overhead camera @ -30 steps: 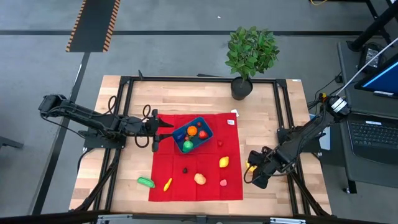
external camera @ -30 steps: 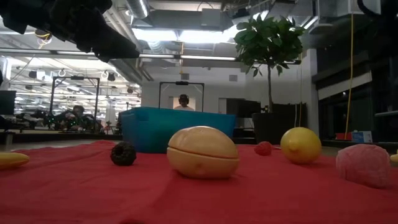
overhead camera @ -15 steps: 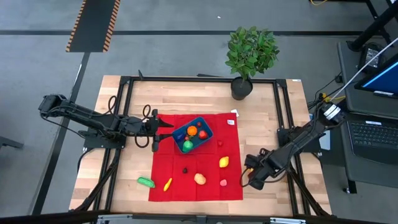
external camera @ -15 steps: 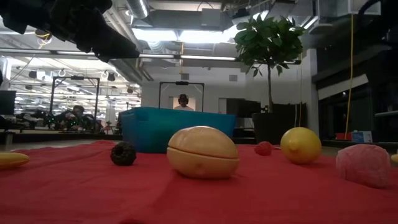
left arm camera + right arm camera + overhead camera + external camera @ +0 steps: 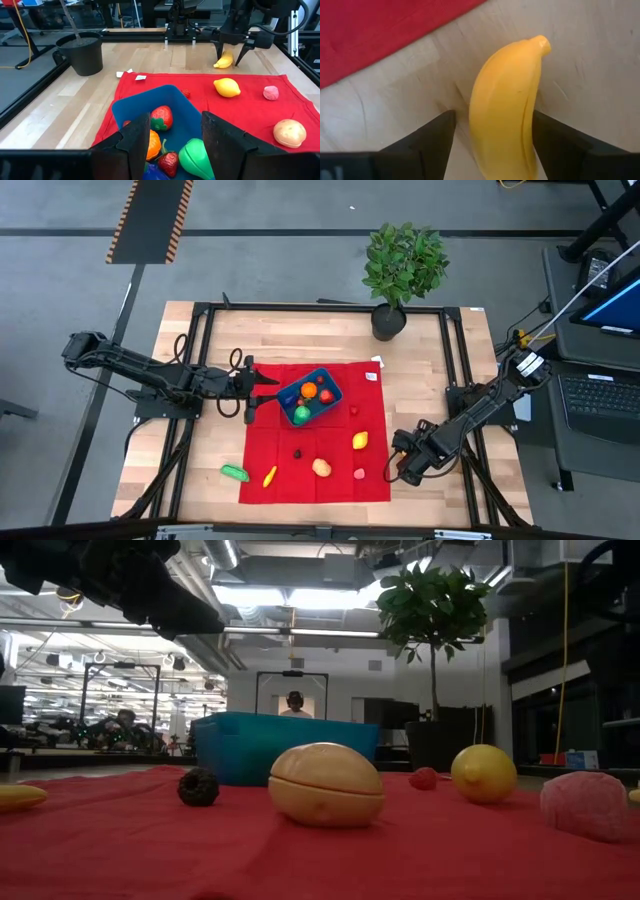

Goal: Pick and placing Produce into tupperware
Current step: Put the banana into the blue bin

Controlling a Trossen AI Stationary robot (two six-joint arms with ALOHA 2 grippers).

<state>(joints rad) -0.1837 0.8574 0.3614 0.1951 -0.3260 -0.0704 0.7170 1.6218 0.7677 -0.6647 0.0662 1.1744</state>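
Both wrist views show banana (image 5: 507,107) between wide-spread right gripper (image 5: 492,137) fingers; left gripper (image 5: 172,137) parted over tupperware (image 5: 170,100).

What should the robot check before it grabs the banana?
1. Right gripper straddles the banana, one finger on each side: ok.
2. Right gripper open, with gaps showing beside the banana: ok.
3. Banana lies on bare wood, off the red cloth, nothing else beside it: ok.
4. Fingers low enough to close around the banana's middle: ok.
5. Blue container has room; it already holds several fruits but some floor shows: ok.
6. Left gripper sits at the container's near edge, which may crowd the drop-off: not ok.
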